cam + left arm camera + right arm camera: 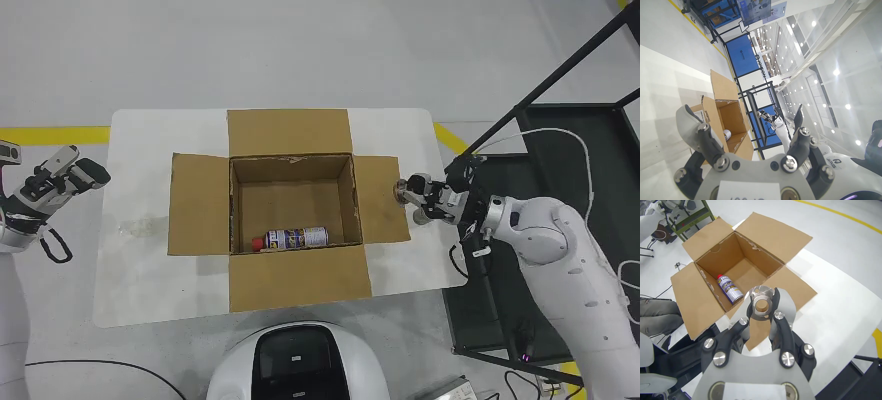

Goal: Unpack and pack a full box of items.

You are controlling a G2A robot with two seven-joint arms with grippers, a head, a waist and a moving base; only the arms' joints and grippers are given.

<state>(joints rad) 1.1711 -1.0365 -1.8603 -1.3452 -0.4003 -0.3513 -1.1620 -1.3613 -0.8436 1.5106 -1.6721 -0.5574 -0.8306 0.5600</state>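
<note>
Steel flange (761, 303), pinched at its hub by right gripper (762, 297), above the box (696, 294) flap; can (729, 289) lies inside, ahead and below. Likely heavy, rigid, slick; hub grip suits. Left gripper (743, 110) spread, empty.

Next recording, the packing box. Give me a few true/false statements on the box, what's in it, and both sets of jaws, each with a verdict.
1. The box holds one can, lying on its side. True.
2. The right jaws are empty. False: they are shut on a metal flange.
3. The left jaws are open and hold nothing. True.
4. The box's flaps are folded shut. False: all four lie open.
5. The flange is down inside the box. False: it is held over a side flap, outside the opening.
</note>
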